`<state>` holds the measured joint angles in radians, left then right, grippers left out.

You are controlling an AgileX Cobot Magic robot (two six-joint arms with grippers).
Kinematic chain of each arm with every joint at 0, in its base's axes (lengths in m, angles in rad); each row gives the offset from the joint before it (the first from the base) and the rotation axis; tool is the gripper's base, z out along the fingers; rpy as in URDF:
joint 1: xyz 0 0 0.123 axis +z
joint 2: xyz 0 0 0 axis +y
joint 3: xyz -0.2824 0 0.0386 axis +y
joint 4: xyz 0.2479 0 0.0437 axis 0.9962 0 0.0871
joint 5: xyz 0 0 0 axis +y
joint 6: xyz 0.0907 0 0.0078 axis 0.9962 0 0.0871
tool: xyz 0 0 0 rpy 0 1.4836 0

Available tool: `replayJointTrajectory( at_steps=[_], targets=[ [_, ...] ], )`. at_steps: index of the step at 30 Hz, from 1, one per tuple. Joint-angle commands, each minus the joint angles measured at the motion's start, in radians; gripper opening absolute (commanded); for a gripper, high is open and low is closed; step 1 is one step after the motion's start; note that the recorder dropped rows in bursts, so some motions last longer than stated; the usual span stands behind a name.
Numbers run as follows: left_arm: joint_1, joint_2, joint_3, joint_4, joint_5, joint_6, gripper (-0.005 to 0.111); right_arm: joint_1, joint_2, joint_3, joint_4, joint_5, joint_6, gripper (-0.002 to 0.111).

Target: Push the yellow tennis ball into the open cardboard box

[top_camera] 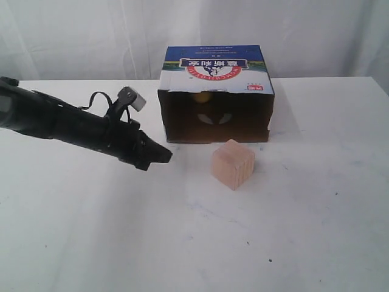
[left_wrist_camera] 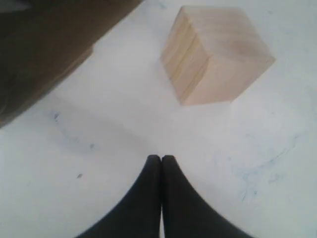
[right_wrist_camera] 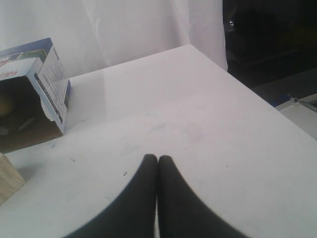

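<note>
The left claw has both fingers pressed together with nothing between them. It hangs low over the bench, tip aimed at the ground between the box mouth and the cube. The right claw is likewise drawn together and empty. It is held over a bare stretch of bench well apart from the box, and its arm does not show in the exterior view. Nearest the left claw is the light wooden cube, standing on the bench just ahead of the tip and apart from it, with no contact visible. Behind the cube sits the open cardboard box, mouth facing the exterior camera and the blue-and-white printed panel on top. The yellow tennis ball shows as a dim yellow patch in the dark interior, toward the back and left of centre; none of it lies out on the bench. Assessment: the ball is inside the box, so the push appears complete. In my judgement, all that is outstanding is to draw the left arm clear without knocking the cube or the box front. Whether the ball is at rest cannot be told from one moment.
</note>
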<state>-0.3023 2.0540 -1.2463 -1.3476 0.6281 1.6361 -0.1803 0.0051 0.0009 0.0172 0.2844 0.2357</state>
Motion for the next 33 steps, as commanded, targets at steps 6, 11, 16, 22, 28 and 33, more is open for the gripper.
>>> replayJointTrajectory(
  at_steps=[6, 11, 16, 22, 28, 33],
  targets=[
    [0.011, -0.239, 0.2, -0.001, -0.572, -0.121, 0.0, -0.01, -0.005, -0.001, -0.009, -0.001, 0.004, 0.0],
    [0.074, -0.4, 0.225, 0.004, -0.615, -0.127, 0.0, -0.01, -0.005, -0.001, -0.009, -0.001, 0.004, 0.0],
    [0.144, -0.582, 0.277, -0.032, -0.77, -0.164, 0.0, -0.01, -0.005, -0.001, -0.009, -0.001, 0.004, 0.0],
    [0.204, -0.815, 0.415, -0.283, -1.092, 0.064, 0.0, -0.01, -0.005, -0.001, -0.009, -0.001, 0.004, 0.0],
    [0.204, -1.066, 0.587, -0.397, -1.128, 0.36, 0.0, -0.01, -0.005, -0.001, -0.009, -0.001, 0.004, 0.0],
    [0.204, -1.284, 0.669, -0.397, -1.057, 0.334, 0.0, -0.01, -0.005, -0.001, -0.009, -0.001, 0.004, 0.0]
  ],
)
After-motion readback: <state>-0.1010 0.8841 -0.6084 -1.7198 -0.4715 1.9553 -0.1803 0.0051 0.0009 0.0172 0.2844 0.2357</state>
